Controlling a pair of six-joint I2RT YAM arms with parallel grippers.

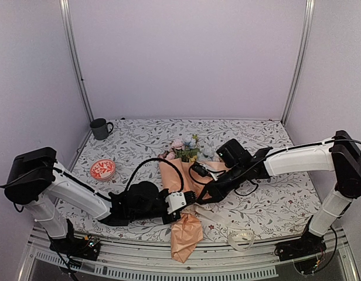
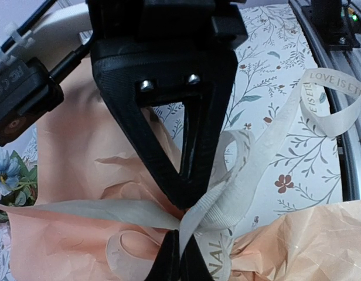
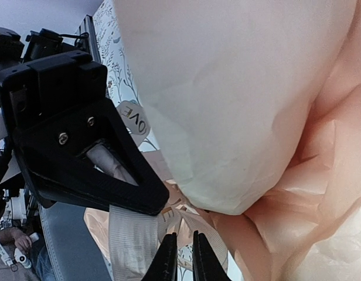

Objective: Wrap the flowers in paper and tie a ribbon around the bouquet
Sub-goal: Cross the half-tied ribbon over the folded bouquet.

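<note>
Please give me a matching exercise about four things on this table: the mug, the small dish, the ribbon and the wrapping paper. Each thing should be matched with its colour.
Things:
1. mug
2. dish
3. ribbon
4. paper

Colours:
A. peach-orange
B. dark grey
C. cream-white, with printed letters
D. red and white

Pairs: 1-B, 2-D, 3-C, 4-A
</note>
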